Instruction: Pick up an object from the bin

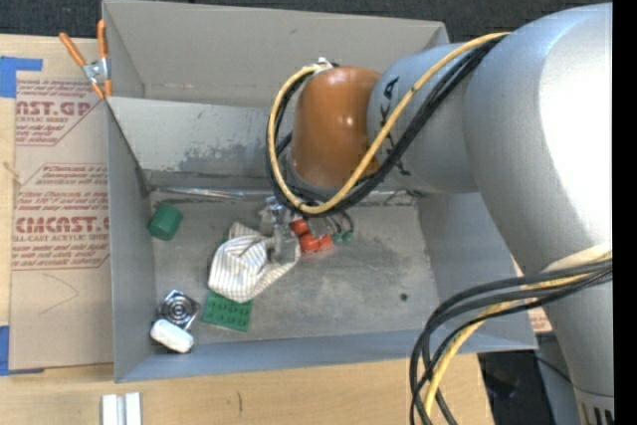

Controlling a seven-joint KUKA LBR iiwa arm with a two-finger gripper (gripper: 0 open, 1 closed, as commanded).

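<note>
The gripper [282, 226] is hanging low near the middle of the bin [383, 286], at one end of a crumpled striped cloth [242, 268], probably because a fold is easy to catch; I cannot tell if it is open or closed

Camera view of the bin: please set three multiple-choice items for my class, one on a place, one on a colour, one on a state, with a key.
1. Where in the bin does the green cap lie?
A) right back corner B) left side of the floor C) on the rim
2. What colour is the flat studded plate?
A) blue B) yellow C) green
3. How does the whitish cloth lie?
A) crumpled B) folded flat C) draped over the rim

Key: 1 B, it sits by the left wall. 2 C, it is plainly green. 3 A, it is bunched up beside the gripper.
</note>
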